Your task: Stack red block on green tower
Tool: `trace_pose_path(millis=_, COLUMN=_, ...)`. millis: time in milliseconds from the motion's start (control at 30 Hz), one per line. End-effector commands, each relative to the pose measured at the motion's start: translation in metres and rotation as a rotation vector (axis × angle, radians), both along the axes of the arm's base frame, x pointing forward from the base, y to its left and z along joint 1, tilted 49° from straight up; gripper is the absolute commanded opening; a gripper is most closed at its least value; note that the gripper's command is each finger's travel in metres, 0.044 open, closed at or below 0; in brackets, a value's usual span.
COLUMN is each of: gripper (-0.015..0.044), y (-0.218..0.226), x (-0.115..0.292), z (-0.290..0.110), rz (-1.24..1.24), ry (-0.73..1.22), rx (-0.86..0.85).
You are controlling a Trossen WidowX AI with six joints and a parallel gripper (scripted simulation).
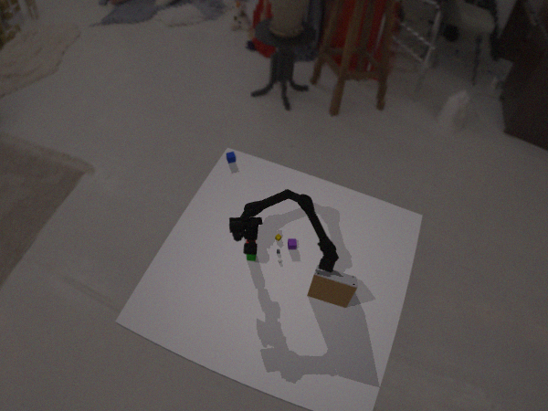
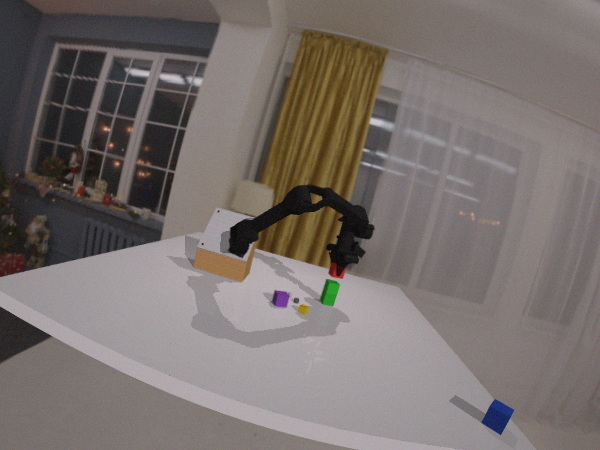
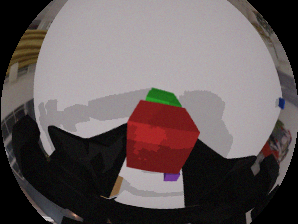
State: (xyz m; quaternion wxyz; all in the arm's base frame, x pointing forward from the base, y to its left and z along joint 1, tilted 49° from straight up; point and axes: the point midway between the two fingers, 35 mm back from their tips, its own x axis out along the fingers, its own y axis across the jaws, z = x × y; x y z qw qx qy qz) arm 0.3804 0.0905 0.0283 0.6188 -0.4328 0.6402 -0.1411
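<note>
My gripper (image 2: 338, 270) (image 1: 249, 247) (image 3: 158, 128) is shut on the red block (image 2: 336, 270) (image 3: 161, 137) and holds it in the air. The green tower (image 2: 329, 292) (image 1: 251, 258) (image 3: 164, 96) stands upright on the white table (image 2: 125, 310). The red block hangs just above the tower's top, with a small gap showing in the exterior view. In the wrist view the block covers most of the tower, whose green top edge peeks out behind it. In the top view the gripper hides most of the red block.
A purple cube (image 2: 280, 298) (image 1: 292, 244), a small yellow cube (image 2: 302, 309) (image 1: 279, 237) and a tiny grey piece (image 2: 296, 300) lie near the tower. A blue cube (image 2: 498, 416) (image 1: 231, 157) sits at a far corner. The arm's wooden base box (image 2: 222, 262) (image 1: 331, 290) stands behind.
</note>
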Motion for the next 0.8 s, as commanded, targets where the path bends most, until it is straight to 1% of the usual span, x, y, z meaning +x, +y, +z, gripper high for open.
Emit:
trace_pose_path(millis=0, gripper=0.0, y=-0.014, x=0.0011, z=-0.009, rz=-0.003, ry=0.006, rx=-0.008)
trace_pose_path(millis=100, gripper=0.0, y=-0.0195, x=0.0019, z=-0.0137, rz=-0.003, ry=0.006, rx=-0.009)
trace_pose_path(millis=767, gripper=0.0, y=-0.0193, x=0.0019, z=-0.0136, rz=-0.003, ry=0.006, rx=-0.009)
